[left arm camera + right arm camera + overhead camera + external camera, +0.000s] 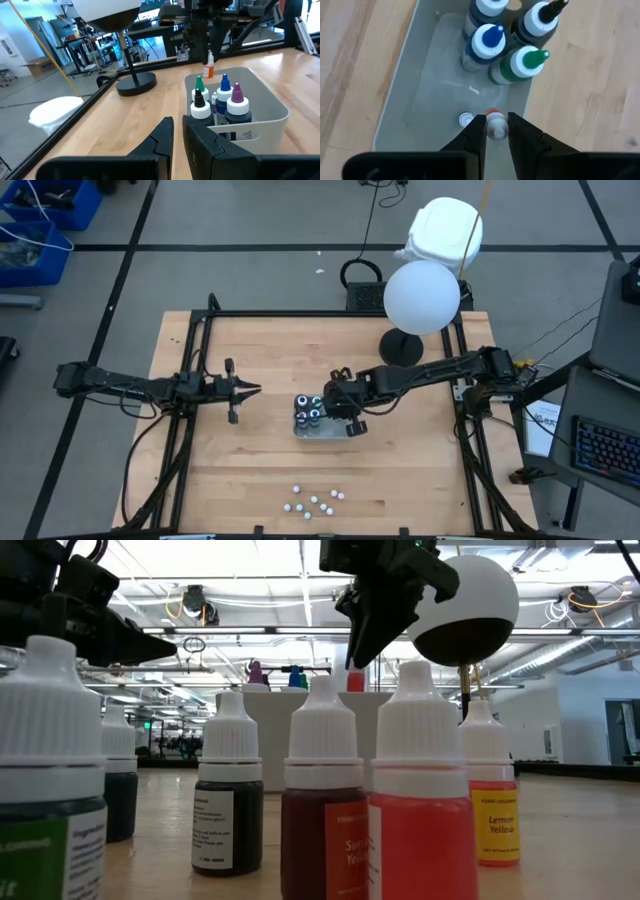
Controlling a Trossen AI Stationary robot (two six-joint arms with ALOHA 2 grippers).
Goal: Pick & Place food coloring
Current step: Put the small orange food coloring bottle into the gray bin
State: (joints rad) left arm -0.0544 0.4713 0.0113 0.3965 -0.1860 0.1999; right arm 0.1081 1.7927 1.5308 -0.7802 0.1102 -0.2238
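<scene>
The right arm is reaching in from the counter's [400,470] right edge, stretched low toward the middle, its right tool [496,131] hanging over the grey tray [322,428]. Its fingers [475,134] are pinching a small bottle [495,124] with a white tip and an orange-red body — the bottle is sitting upright between them, above the tray's open end. The left arm is lying stretched out along the counter's left side, and its left tool [246,390] is pointing at the tray from well apart; its fingers [199,137] are standing nearly together, holding nothing.

Inside the tray, four food coloring bottles [510,37] are standing in a tight cluster at the end away from the held bottle — dark bodies, white collars, tips in blue, green, black and purple. A small white-capped bottle [465,118] is standing on the tray floor just beside the held bottle.

More bottles [313,501] are standing loose in a scattered group near the counter's front edge, well apart from both tools; up close they are showing white caps over dark, red and yellow liquid. A round white lamp [421,297] on a dark base is standing behind the right arm.
</scene>
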